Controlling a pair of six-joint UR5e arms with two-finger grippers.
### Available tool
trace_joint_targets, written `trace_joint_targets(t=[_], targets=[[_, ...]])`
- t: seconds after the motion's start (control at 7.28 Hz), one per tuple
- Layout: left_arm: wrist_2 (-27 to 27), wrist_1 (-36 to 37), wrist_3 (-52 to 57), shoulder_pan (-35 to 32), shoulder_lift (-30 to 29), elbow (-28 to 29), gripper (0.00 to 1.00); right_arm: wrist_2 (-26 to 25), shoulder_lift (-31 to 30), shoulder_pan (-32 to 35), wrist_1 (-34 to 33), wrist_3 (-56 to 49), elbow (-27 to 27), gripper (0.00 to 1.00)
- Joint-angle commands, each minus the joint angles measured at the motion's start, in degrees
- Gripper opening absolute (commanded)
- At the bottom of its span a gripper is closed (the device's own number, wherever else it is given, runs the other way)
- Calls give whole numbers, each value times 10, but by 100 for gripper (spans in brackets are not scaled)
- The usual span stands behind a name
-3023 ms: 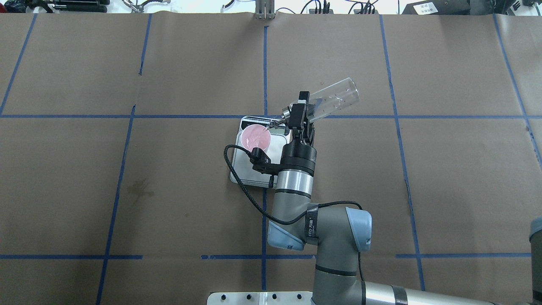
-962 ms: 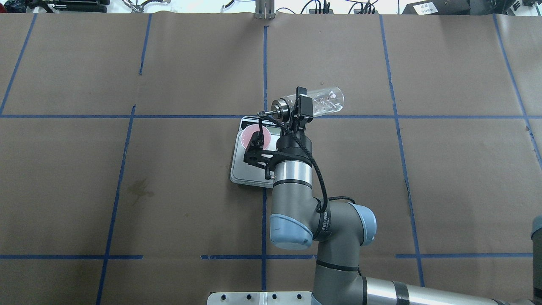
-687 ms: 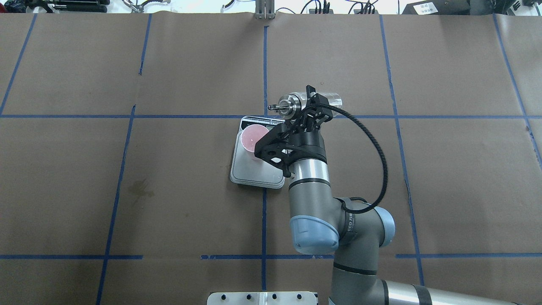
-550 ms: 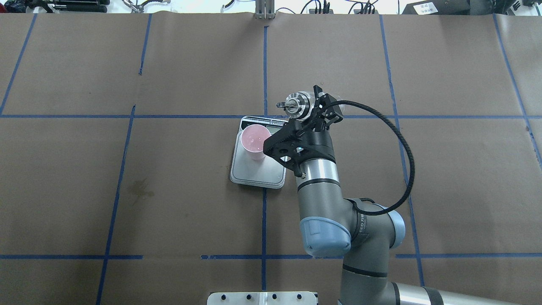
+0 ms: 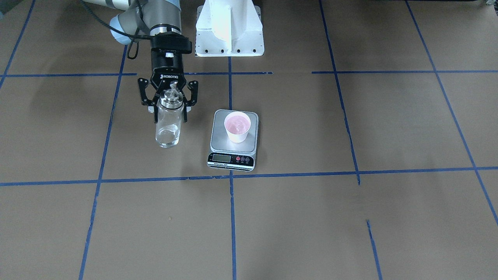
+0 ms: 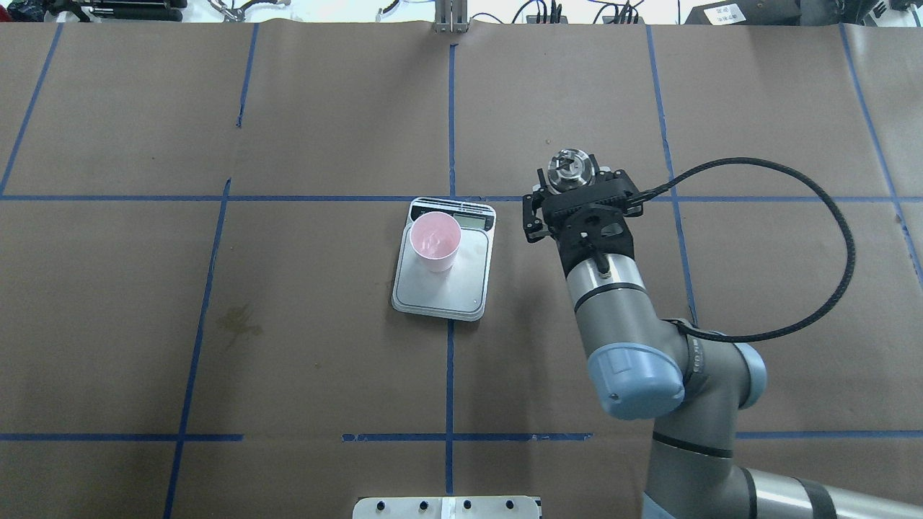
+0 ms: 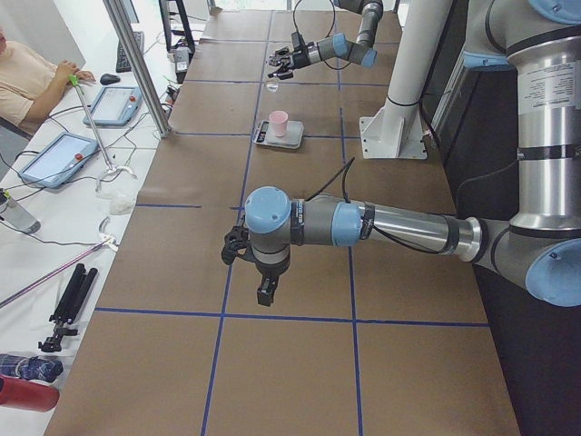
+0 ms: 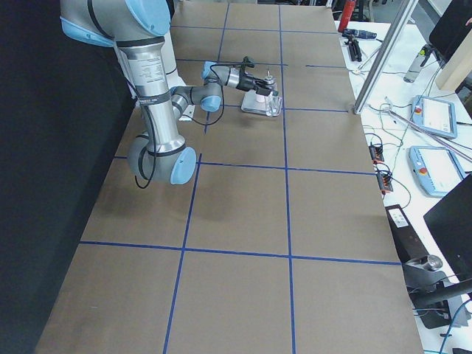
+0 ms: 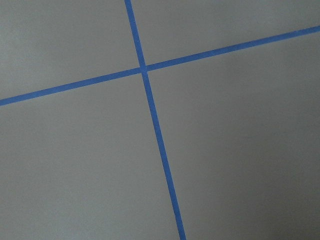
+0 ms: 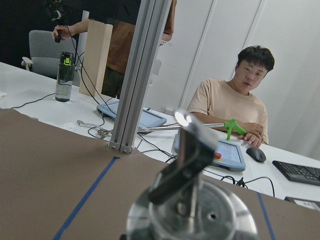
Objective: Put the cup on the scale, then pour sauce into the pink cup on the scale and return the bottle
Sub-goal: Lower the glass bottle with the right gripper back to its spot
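While the right gripper (image 5: 170, 108) pinches the upright bottle (image 5: 168, 130) just under its metal collar, pink cup (image 5: 237, 127) sits on the scale (image 5: 232, 149) beside it, left gripper (image 7: 261, 287) well apart over the table (image 5: 350, 214), spread wide.

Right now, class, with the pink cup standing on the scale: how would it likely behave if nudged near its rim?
The cup looks like small, thin plastic, so it is probably light and easily shifted on the smooth steel scale. It narrows toward its base, so a push near the rim might tip it rather than slide it.
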Motion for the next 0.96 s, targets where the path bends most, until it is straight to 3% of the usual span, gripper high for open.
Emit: trace_joint_targets(t=[0.0,0.27,0.41,0.82], targets=[[0,0,1,0,-2,-1,100,39,-80,14,0,105,46,0],[0,0,1,0,-4,0,100,57,-131,16,1,152,68,0],[0,-1,1,0,-6,-1,100,95,-154,25,2,192,75,0],[1,0,-2,1,-15,0,100,133,-190,30,2,207,72,0]])
